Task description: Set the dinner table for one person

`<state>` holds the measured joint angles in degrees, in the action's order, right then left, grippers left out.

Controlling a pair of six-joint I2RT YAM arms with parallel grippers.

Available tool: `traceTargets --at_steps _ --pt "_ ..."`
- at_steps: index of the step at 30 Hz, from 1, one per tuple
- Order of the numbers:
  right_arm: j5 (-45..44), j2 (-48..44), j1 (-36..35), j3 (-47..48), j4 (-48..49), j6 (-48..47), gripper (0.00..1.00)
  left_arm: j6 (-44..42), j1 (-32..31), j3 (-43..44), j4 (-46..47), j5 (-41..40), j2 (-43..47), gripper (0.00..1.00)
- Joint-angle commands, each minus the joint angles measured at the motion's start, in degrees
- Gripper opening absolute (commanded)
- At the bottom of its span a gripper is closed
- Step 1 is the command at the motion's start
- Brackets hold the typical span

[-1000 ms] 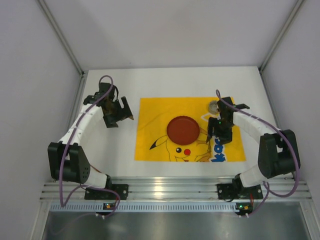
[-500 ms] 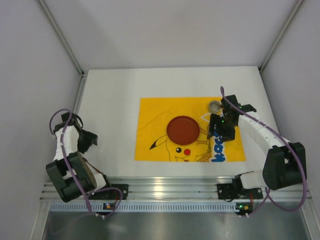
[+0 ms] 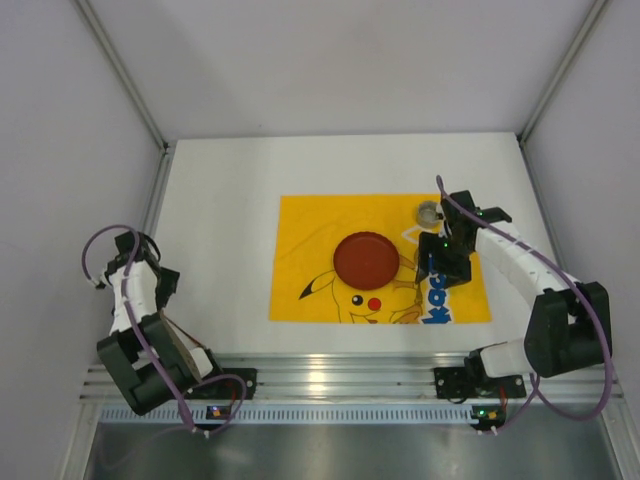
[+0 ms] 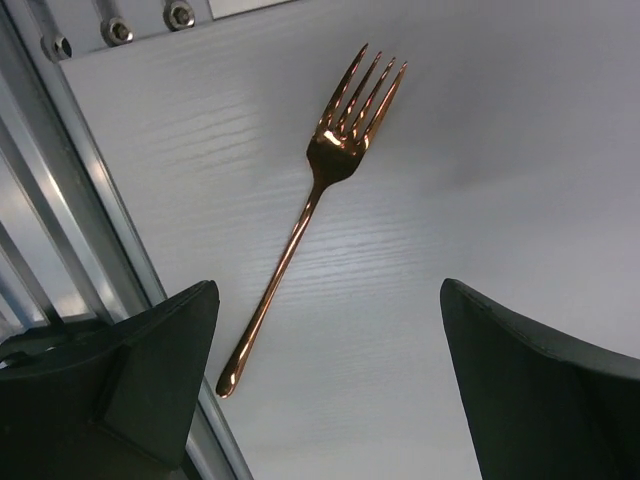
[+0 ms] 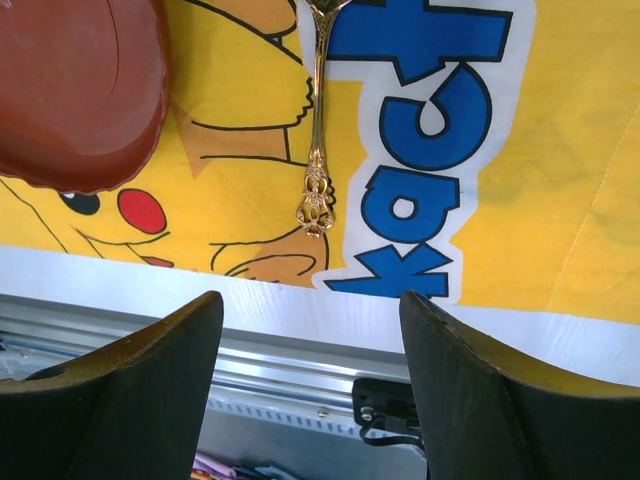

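We recorded that the left jaws, fully open and empty, had withdrawn to the white counter's (image 3: 225, 190) left edge above a fork (image 4: 302, 225) beside the rail (image 4: 60, 180), while the right jaws hung open and empty over the mat (image 3: 300, 220).

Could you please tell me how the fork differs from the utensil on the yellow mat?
The fork lies on the bare white tabletop; the utensil lies on the yellow mat. The fork's handle is plain, the utensil's ornate at its end. Both are shiny gold-toned metal.

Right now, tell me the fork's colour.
The fork is shiny copper, clearest in left wrist view.
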<state>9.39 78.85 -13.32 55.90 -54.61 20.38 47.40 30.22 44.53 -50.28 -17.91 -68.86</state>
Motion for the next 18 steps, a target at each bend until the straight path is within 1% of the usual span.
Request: traceTargets --at_steps 1,5,8,9,12,13,15,17,18 --pt "0.2 0.6 0.6 3.6 -2.6 -1.9 0.72 -1.2 0.7 -1.4 8.4 -1.9 -2.2 0.98" --pt "0.0 1.4 0.6 5.3 -3.8 -2.3 0.72 -1.9 0.8 -4.8 13.4 1.1 -5.9 0.96" --pt "-0.6 1.8 0.6 6.4 -4.9 -2.6 0.72 0.0 0.9 -8.2 18.1 4.4 -7.6 0.95" --pt "-0.9 2.1 0.6 6.6 -5.1 -2.5 0.72 1.2 1.0 -9.7 19.1 5.8 -7.8 0.92" --pt "-1.4 2.7 0.6 7.7 -6.0 -2.7 0.72 2.6 1.0 -11.5 22.0 7.0 -9.0 0.9" --pt "-1.5 2.8 0.6 7.9 -6.2 -2.7 0.72 2.6 1.0 -11.8 22.8 7.3 -9.6 0.86" --pt "-1.6 3.2 0.5 8.3 -6.6 -2.6 0.72 2.1 1.0 -12.3 25.1 7.6 -11.3 0.84" --pt "-1.6 3.4 0.5 8.9 -6.7 -2.4 0.72 1.9 0.9 -13.0 26.8 9.2 -13.4 0.73" --pt "-1.5 3.8 0.5 8.9 -6.7 -2.2 0.72 1.6 0.8 -12.7 28.2 10.3 -14.2 0.7"
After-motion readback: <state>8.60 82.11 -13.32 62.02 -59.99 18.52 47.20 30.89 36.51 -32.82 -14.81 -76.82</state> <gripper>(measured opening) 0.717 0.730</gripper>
